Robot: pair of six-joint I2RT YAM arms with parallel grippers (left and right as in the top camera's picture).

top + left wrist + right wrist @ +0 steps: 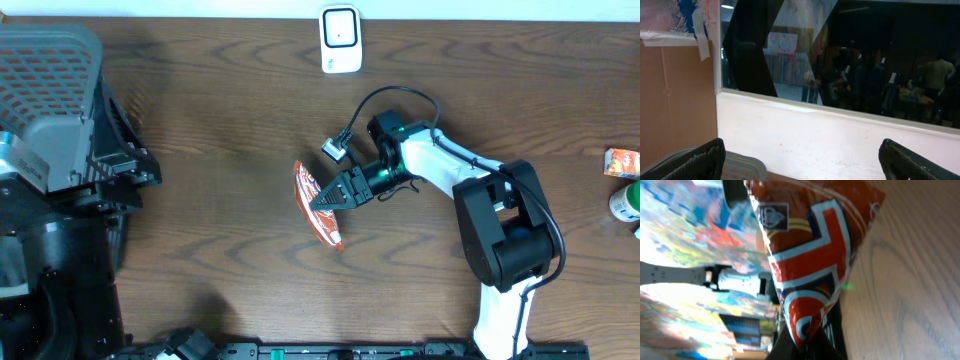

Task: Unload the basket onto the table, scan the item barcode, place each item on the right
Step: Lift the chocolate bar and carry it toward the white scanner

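**Right arm held a snack packet over the table, left arm parked**

Overhead view: a dark wooden table filled the frame. The right arm rose from its base at the lower right and reached left across the table, its white forearm stretched out and the wrist angled down and to the left. The right gripper was closed on an orange-red snack packet, pinching it along its right-hand edge near the middle of the table. The packet lay lengthwise, running from upper left to lower right. A small white scanner stood at the top edge of the table, well apart from the packet and above it in the picture. The left arm sat folded at the far left, beside a grey mesh basket. At the right edge were a small orange box and a green-and-white bottle.

Left wrist view: the left gripper pointed up and away from the table at a white wall and a dark window. Its two black fingertips showed at the bottom corners, spread wide apart with nothing between them.

Right wrist view: the packet filled the middle of the frame, close to the camera, with red, white and blue stripes on orange. Its lower end was squeezed between the dark fingers. The wood grain of the table ran along the right side.
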